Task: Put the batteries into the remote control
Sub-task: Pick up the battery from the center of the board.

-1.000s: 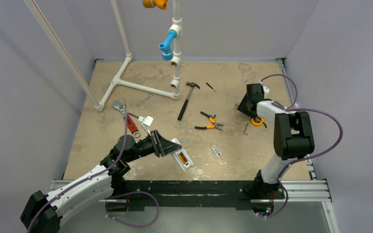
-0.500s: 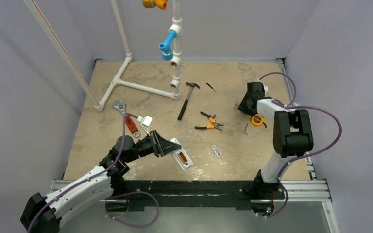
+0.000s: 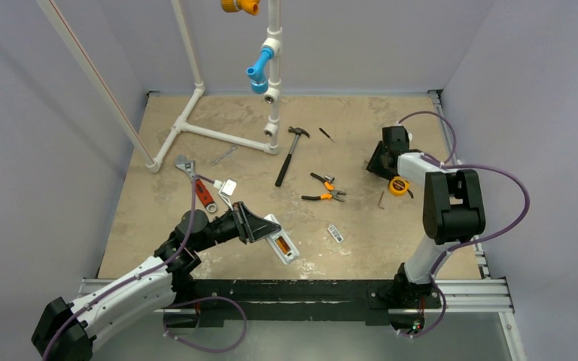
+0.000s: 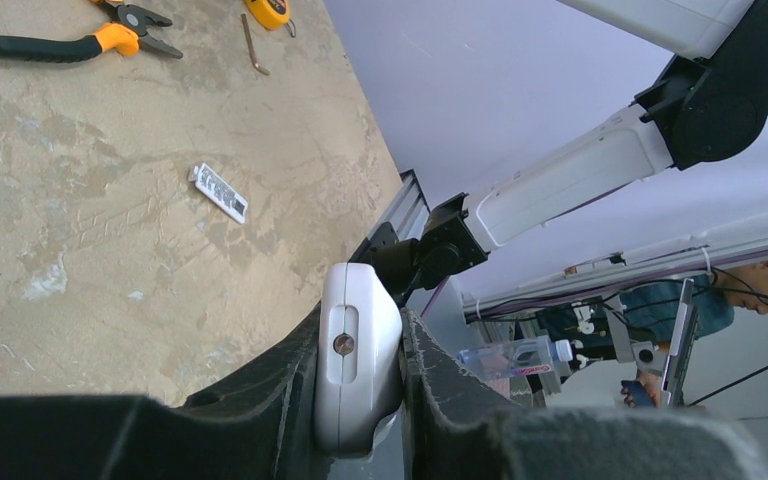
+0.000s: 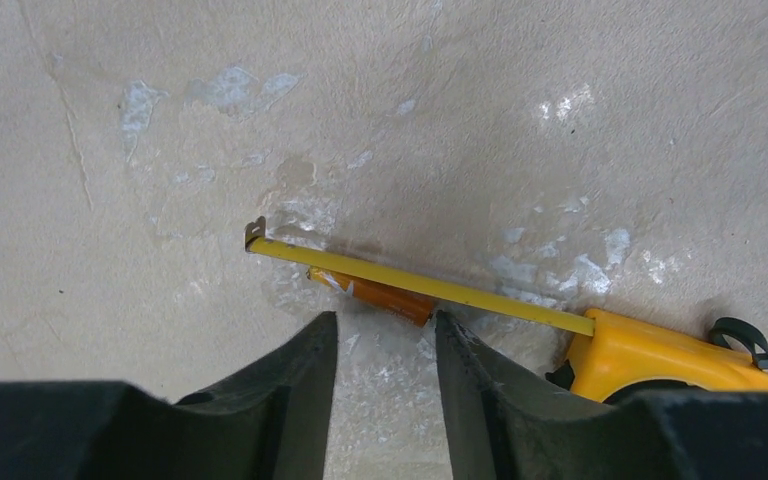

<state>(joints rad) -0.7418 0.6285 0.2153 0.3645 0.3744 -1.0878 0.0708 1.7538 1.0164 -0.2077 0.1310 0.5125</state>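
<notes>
My left gripper is shut on the remote control, a slim white handset held well above the table's near side. An orange battery shows in the recess of its back. In the left wrist view the remote's white end sits clamped between both fingers. My right gripper hovers at the far right, open, with nothing between its fingers. In the right wrist view another orange battery lies on the table just past the gripper, against the pulled-out yellow blade of a tape measure.
The yellow tape measure lies beside the right gripper. Orange-handled pliers, a hammer and a small white strip lie mid-table. A red-handled wrench and a white pipe frame stand at the left.
The right gripper has drawn back a little from over the tape measure, which now shows fully, and its jaws have narrowed. The left arm and remote have not moved.
</notes>
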